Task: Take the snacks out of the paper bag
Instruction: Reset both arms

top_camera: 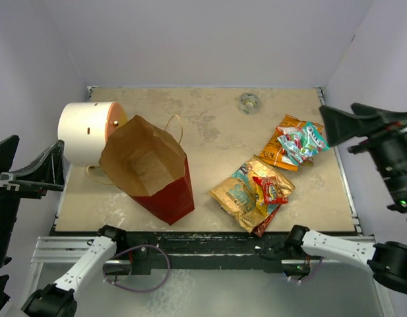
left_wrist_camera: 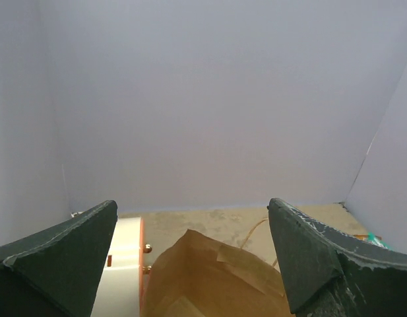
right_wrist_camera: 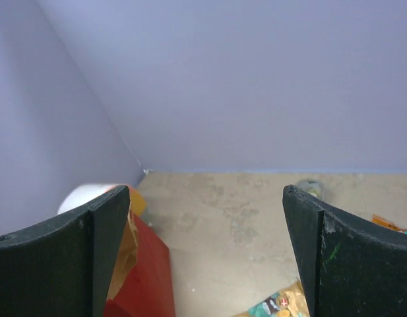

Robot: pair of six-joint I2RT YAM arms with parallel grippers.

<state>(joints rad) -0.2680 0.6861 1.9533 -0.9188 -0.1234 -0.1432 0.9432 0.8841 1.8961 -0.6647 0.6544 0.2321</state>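
The paper bag stands upright at the left of the table, red outside, its brown mouth facing up; no packet shows inside. It also shows in the left wrist view and the right wrist view. The snacks lie on the table at the right: a tan-gold packet with a red one on it, and further back an orange packet under a teal one. My left gripper is open and empty, raised left of the bag. My right gripper is open and empty, raised right of the snacks.
A white cylinder with an orange end lies behind the bag, touching it. A small clear roll sits at the back of the beige table. Lilac walls close in the back and both sides.
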